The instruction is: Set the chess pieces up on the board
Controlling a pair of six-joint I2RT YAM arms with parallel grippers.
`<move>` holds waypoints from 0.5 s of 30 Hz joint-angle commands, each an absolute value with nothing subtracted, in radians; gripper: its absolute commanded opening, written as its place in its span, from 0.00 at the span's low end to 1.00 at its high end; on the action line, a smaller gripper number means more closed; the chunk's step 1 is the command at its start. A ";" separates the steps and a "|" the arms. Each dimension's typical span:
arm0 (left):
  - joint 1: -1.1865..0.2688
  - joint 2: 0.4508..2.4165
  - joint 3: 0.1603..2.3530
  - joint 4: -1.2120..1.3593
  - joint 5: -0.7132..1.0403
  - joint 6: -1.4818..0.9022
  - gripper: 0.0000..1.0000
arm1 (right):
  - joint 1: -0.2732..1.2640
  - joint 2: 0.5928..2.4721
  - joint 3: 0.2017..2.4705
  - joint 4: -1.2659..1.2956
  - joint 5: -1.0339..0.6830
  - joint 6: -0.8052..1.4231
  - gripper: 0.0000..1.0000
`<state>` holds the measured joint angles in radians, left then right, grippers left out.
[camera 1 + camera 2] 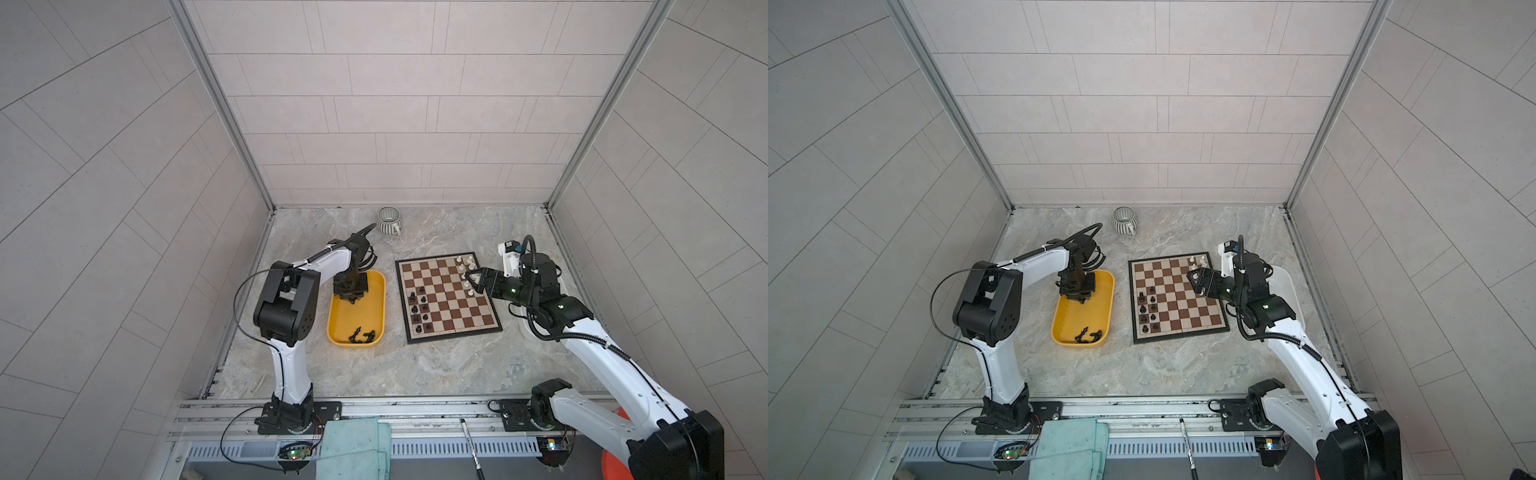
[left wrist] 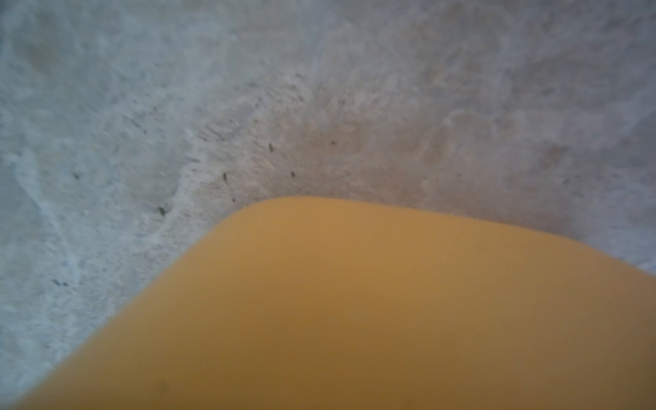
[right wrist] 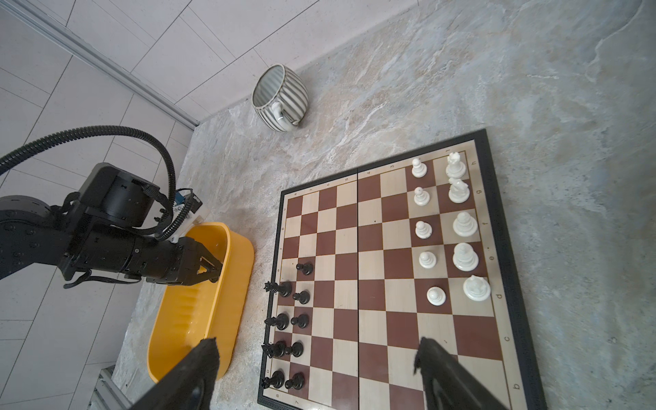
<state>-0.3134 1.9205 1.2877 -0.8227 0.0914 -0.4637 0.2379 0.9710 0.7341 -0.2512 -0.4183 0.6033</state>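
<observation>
Lying flat on the table [image 1: 415,374], the board [image 1: 451,309] sits right of centre, turned slightly askew.
A yellow tray [image 1: 353,320] lies just left of it, its long axis running near to far. The left pincer [image 1: 352,300] points down into the tray's far end; whether its jaws are apart or together cannot be told. The right pincer [image 3: 316,346] hangs over the board's right side, jaws wide apart and empty. White pieces [image 3: 464,225] stand upright in two files along the board's right edge from the far corner, black pieces [image 3: 300,321] likewise along its left edge. Loose black pieces [image 1: 361,336] lie heaped at the tray's near end.
</observation>
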 commanded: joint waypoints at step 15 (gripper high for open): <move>-0.329 1.861 1.307 -0.844 0.183 -0.622 0.32 | 0.244 0.940 0.748 -0.268 -0.403 0.604 0.88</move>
<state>-0.3233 1.8847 1.2755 -0.7906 0.1810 -0.6212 0.2379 0.9646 0.7345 -0.2535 -0.4152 0.6033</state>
